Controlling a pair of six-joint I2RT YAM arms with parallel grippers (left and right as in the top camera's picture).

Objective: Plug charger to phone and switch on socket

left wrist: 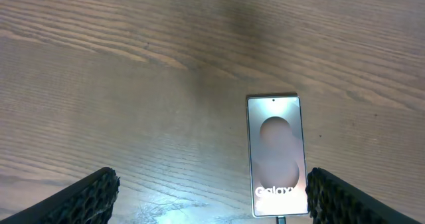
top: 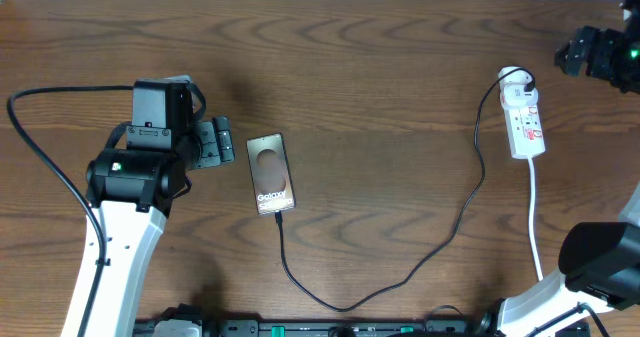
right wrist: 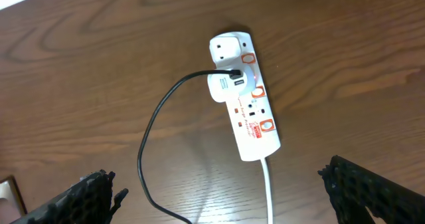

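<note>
Phone [top: 270, 172], a slim silvery shiny rectangle with white "Galaxy" letters and a brownish oval, lies flat on the brown wooden table [top: 400, 57], a bit left of the middle. The long thin black charger cable [top: 345, 305] meets its bottom edge. I think the tip is already pushed in, though the join is too small to be sure. From there the cable loops toward the front of the table. Then it climbs to the small white power strip socket [right wrist: 249, 111] with red marks, far off on the right side. It goes into a white plug block [right wrist: 227, 86] on the socket. A thicker white cord [top: 535, 217] leaves the socket's other end.

The left gripper [top: 225, 142] hangs just beside the phone with its 2 fingers spread wide and nothing between them, likely because its job looks done. The right gripper [right wrist: 216, 184] hangs over the socket, also wide open and empty, likely so 1 finger can push a switch. I cannot tell if any switch is on.
</note>
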